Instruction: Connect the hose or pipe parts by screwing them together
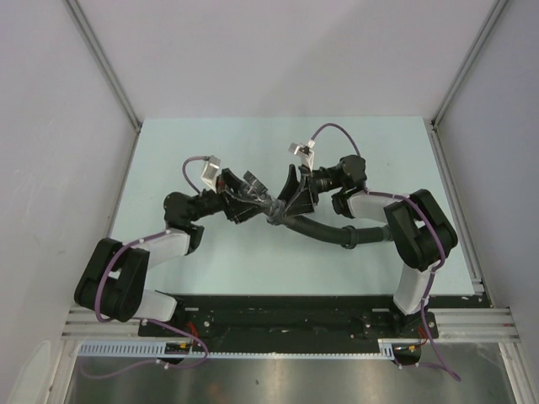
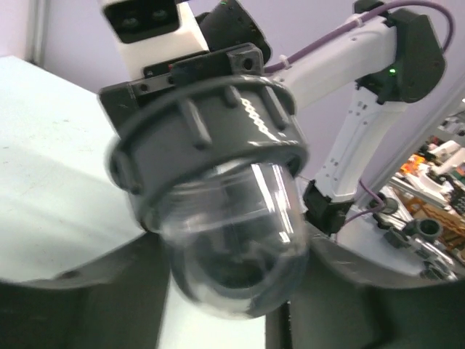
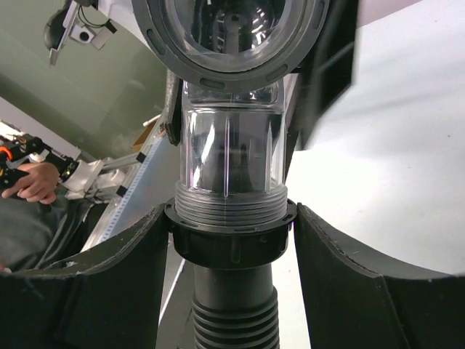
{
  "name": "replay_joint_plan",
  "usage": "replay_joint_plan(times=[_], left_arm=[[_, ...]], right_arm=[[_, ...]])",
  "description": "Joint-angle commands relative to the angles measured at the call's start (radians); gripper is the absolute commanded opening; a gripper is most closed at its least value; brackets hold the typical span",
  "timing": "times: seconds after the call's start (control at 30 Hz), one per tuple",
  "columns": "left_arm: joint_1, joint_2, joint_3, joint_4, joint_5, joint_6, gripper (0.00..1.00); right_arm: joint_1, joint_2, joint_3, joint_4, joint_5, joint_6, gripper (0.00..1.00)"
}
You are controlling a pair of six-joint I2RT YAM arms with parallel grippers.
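The black ribbed hose (image 1: 337,234) curves over the table from the right arm toward the middle. Its black collar (image 3: 232,243) sits between the fingers (image 3: 109,283) of my right gripper (image 3: 232,225), which press on both of its sides. A clear elbow fitting (image 3: 231,145) with a grey ribbed ring (image 2: 211,138) is threaded into that collar. My left gripper (image 2: 229,291) faces it from the left, jaws spread on either side of the clear elbow (image 2: 232,240); this view is blurred. Both grippers (image 1: 246,195) (image 1: 296,198) meet over the table's middle.
The pale green table (image 1: 210,143) is boxed in by white walls with aluminium posts, and a rail runs along the near edge (image 1: 286,324). Purple cables (image 1: 337,128) loop above both wrists. A person's hand (image 3: 29,182) shows outside the cell in the right wrist view.
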Motion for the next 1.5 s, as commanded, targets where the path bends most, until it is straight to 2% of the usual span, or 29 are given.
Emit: replay_joint_plan(times=[0.0, 0.17, 0.43, 0.5, 0.7, 0.8, 0.83, 0.87, 0.9, 0.97, 1.0, 1.03, 1.07, 1.1, 1.13, 1.17, 1.2, 1.33, 1.47], left_arm=[[0.055, -0.019, 0.013, 0.324, -0.062, 0.026, 0.80], [0.078, -0.030, 0.006, 0.323, -0.049, 0.004, 0.89], [0.127, -0.062, -0.057, 0.323, -0.075, -0.009, 0.92], [0.138, -0.076, -0.073, 0.323, -0.083, -0.034, 0.92], [0.179, -0.086, -0.117, 0.320, -0.114, -0.193, 0.82], [0.185, -0.094, -0.154, 0.307, -0.134, -0.216, 0.80], [0.185, -0.093, -0.140, 0.294, -0.116, -0.224, 0.79], [0.185, -0.093, -0.124, 0.254, -0.093, -0.233, 0.76], [0.187, -0.100, -0.094, 0.225, -0.091, -0.242, 0.74], [0.190, -0.128, -0.090, 0.179, -0.097, -0.223, 0.74], [0.191, -0.181, -0.109, 0.168, -0.126, -0.160, 0.75], [0.193, -0.215, -0.116, 0.131, -0.144, -0.126, 0.77], [0.199, -0.252, -0.111, -0.038, -0.161, -0.085, 0.78], [0.201, -0.326, -0.084, -0.152, -0.193, 0.023, 0.77], [0.202, -0.365, -0.073, -0.265, -0.232, 0.075, 0.77], [0.207, -0.407, -0.065, -0.474, -0.276, 0.121, 0.77], [0.207, -0.492, -0.045, -0.578, -0.323, 0.183, 0.78], [0.205, -0.672, -0.004, -0.922, -0.699, 0.224, 0.80], [0.166, -0.666, 0.178, -1.304, -0.957, 0.221, 0.79]], right_arm=[[-0.004, -0.020, 0.038, 0.294, 0.004, 0.050, 0.00], [-0.016, -0.023, 0.038, 0.294, 0.016, 0.042, 0.00], [-0.042, -0.018, 0.038, 0.293, 0.033, 0.034, 0.00], [-0.047, -0.017, 0.039, 0.291, 0.037, 0.031, 0.00], [-0.064, -0.015, 0.039, 0.264, 0.050, -0.009, 0.00], [-0.071, -0.021, 0.039, 0.158, 0.051, -0.122, 0.00], [-0.073, -0.024, 0.041, 0.106, 0.057, -0.166, 0.00], [-0.076, -0.039, 0.050, -0.034, 0.071, -0.231, 0.00], [-0.077, -0.049, 0.053, -0.114, 0.085, -0.356, 0.00], [-0.077, -0.110, 0.068, -0.474, 0.158, -0.566, 0.00], [-0.068, -0.137, 0.114, -0.649, 0.204, -0.859, 0.00], [-0.053, -0.156, 0.146, -1.012, 0.258, -0.992, 0.00], [-0.039, -0.168, 0.175, -1.134, 0.352, -1.106, 0.00], [-0.021, -0.175, 0.206, -1.198, 0.376, -1.168, 0.00], [-0.022, -0.176, 0.208, -1.198, 0.378, -1.155, 0.00], [-0.022, -0.173, 0.208, -1.180, 0.369, -1.126, 0.00], [-0.018, -0.173, 0.208, -1.169, 0.381, -1.113, 0.00], [0.033, -0.204, 0.208, -1.230, 0.497, -1.196, 0.00], [0.093, -0.236, 0.208, -1.256, 0.706, -1.269, 0.00]])
